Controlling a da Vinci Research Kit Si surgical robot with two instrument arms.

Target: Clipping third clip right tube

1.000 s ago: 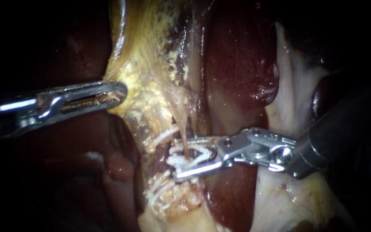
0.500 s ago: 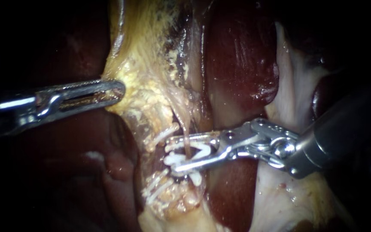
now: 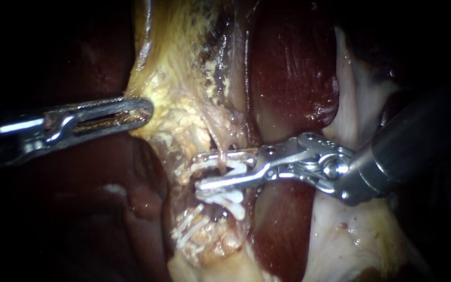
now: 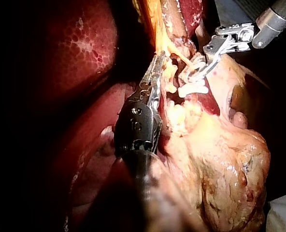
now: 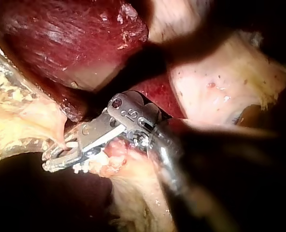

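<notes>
A thin pale tube (image 3: 226, 149) runs down from the yellow fatty tissue (image 3: 178, 104). My right instrument (image 3: 198, 169) reaches in from the right. Its jaws straddle this tube, close together, with a white clip (image 3: 236, 168) held between them. Just below them another white clip (image 3: 226, 199) sits on the tube. My left instrument (image 3: 144, 110) comes in from the left, jaws shut on the edge of the yellow tissue. In the left wrist view my left instrument (image 4: 157, 62) holds that same edge, and my right instrument (image 4: 193, 73) lies ahead of it. In the right wrist view my right instrument (image 5: 49, 162) lies at the tissue fold.
Dark red liver (image 3: 288, 68) lies behind the right instrument's jaws. Pale whitish tissue (image 3: 356, 115) lies under its shaft. More white clips (image 3: 189, 230) sit lower on the yellow stump. The view's far left is dark.
My right instrument has slid up the tube and a little left, and its jaws have narrowed around the clip. The left instrument has held still.
</notes>
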